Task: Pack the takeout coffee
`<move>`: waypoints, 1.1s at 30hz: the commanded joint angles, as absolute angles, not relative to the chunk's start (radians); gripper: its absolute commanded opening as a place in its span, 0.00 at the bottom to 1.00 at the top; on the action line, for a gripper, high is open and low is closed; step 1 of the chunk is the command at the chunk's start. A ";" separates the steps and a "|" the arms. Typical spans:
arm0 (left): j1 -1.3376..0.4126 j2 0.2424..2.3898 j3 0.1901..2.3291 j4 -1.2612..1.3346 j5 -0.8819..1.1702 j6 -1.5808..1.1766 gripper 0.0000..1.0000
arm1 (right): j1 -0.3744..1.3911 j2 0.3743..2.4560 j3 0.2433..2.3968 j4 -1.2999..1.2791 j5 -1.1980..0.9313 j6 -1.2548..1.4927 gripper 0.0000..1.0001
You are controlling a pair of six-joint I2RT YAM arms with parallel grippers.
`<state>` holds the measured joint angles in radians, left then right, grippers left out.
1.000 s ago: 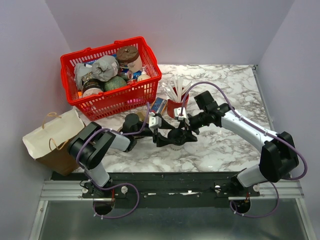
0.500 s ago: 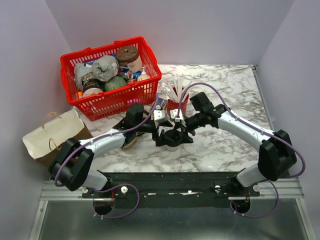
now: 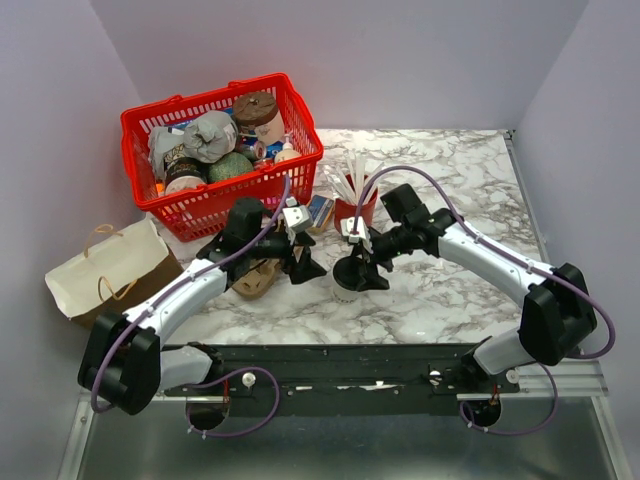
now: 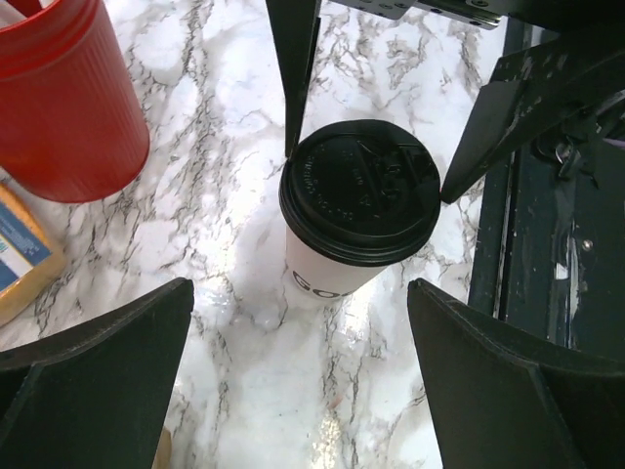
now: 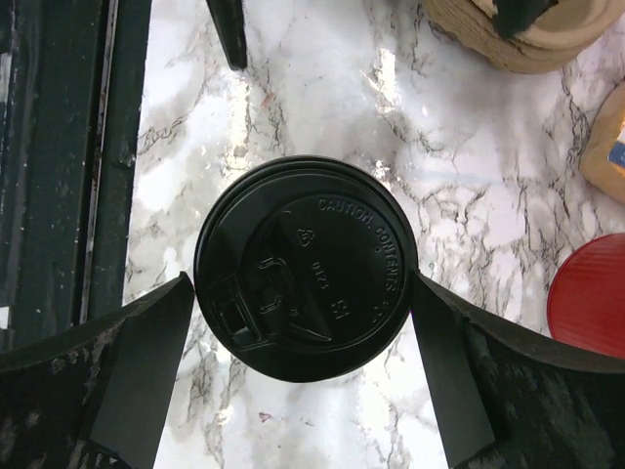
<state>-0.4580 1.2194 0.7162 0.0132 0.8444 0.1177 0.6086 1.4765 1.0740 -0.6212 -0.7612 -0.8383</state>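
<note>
The takeout coffee [image 3: 347, 283], a cream-white cup with a black lid, stands on the marble table near its front edge. My right gripper [image 3: 352, 268] is open around it, one finger touching each side of the lid. In the right wrist view the lid [image 5: 305, 266] fills the gap between the fingers [image 5: 146, 371]. In the left wrist view the cup [image 4: 357, 205] stands ahead with the right gripper's fingers [image 4: 291, 68] against its lid. My left gripper [image 3: 303, 262] is open and empty, just left of the cup and apart from it, with its fingers [image 4: 98, 381] spread wide.
A red cup with white cutlery [image 3: 353, 208] stands just behind the coffee. A full red basket [image 3: 240, 195] is at the back left and a brown paper bag [image 3: 105, 272] at the left edge. A tan cardboard stack [image 3: 258, 275] lies under the left arm. A small blue-and-yellow box [image 3: 318, 210] is near it.
My left gripper has let go of the coffee and drawn back to the left. My right gripper stays around the cup, which has barely moved.
</note>
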 commanded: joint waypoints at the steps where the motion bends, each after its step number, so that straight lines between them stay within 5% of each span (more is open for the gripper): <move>1: -0.456 1.169 0.696 -0.046 0.730 0.075 0.97 | 0.614 1.454 1.109 -0.681 -0.727 -0.799 1.00; 33: -0.454 1.342 0.670 0.170 0.653 -0.310 0.84 | 0.614 1.468 1.117 -0.681 -0.765 -0.790 1.00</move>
